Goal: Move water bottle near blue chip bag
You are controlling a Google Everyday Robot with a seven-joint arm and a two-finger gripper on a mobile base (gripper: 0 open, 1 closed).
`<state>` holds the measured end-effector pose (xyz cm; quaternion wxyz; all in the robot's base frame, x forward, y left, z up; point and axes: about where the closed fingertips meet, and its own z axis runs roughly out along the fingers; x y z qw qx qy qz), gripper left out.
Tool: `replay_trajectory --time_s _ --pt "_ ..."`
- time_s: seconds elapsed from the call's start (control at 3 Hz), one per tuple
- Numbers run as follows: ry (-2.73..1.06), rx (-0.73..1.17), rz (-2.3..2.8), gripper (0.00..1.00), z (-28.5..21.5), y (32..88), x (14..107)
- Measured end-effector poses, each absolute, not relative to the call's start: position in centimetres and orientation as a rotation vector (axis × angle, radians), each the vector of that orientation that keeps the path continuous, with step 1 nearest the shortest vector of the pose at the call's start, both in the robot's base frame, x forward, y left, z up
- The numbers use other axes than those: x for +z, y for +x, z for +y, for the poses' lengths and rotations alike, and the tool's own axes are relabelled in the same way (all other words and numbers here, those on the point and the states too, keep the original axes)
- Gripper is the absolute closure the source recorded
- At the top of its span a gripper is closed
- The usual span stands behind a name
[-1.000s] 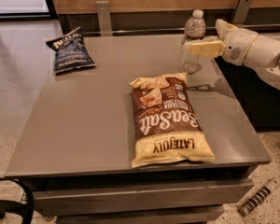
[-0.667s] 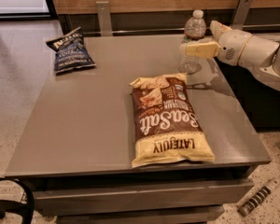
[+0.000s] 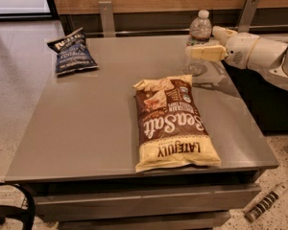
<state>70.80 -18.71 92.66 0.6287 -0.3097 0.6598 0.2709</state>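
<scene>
The water bottle (image 3: 198,47), clear with a white cap, stands upright at the table's far right. My gripper (image 3: 202,43) reaches in from the right and is closing around the bottle's middle, with one cream finger (image 3: 209,52) across its near side and the other behind it. The blue chip bag (image 3: 71,52), dark navy with white lettering, lies flat at the table's far left corner, well apart from the bottle.
A large brown and cream "Sea Salt" bag (image 3: 172,123) lies in the middle right of the grey table (image 3: 86,128), in front of the bottle. A wooden wall with metal brackets (image 3: 105,17) runs behind the table. A dark cabinet stands to the right.
My gripper has shifted slightly left and down; the bottle has stayed in place. The two bags have not moved.
</scene>
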Motion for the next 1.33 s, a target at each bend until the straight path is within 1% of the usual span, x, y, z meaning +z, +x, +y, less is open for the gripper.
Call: replay_trajectory --time_s 0.33,0.67,1.0,1.33 --pt "-0.712 0.626 1.509 0.39 -18.39 70.82 92.71" --pt "-0.717 0.631 1.507 0.71 -17.93 70.87 92.71" --pt "-0.719 0.635 1.506 0.94 -17.67 70.90 92.72" --pt "-0.721 0.637 1.505 1.00 -17.52 70.92 92.72"
